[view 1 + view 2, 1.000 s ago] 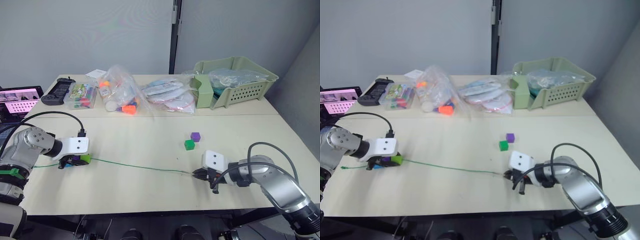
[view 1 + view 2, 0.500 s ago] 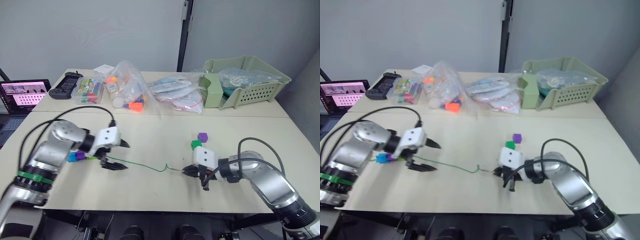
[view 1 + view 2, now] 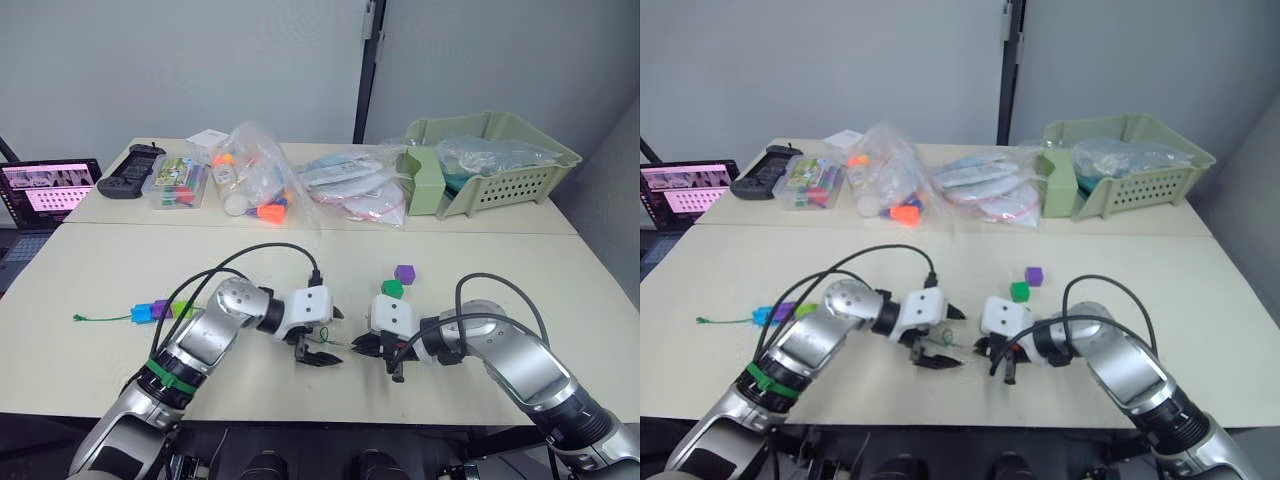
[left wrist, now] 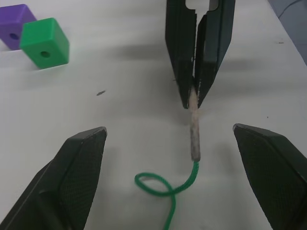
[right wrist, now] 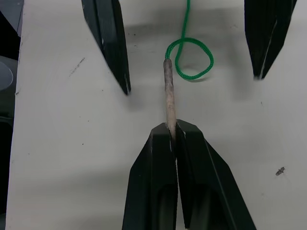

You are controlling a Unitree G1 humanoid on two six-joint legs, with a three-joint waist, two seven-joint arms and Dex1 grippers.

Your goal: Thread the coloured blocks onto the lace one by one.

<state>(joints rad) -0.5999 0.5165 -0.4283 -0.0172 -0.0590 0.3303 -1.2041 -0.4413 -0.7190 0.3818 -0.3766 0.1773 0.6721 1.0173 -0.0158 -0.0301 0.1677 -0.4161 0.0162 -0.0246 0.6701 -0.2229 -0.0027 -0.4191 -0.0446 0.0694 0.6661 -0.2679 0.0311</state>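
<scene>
Two black fingers of the right gripper [image 5: 171, 132] are pinching the lace [image 4: 165, 188] by its stiff tan tip while the left gripper [image 4: 169, 143] is sitting wide open around the cord's little loop, near the green cube [image 4: 45, 42].

Two pale cream tables [image 3: 120, 260] stand pushed together, with a seam running across between them. Behind them rises a plain grey wall [image 3: 180, 60], split by a dark vertical post [image 3: 366, 60]. Even, soft light falls on the tables. A strip of dark floor [image 3: 300, 460] shows below the near edge.
</scene>
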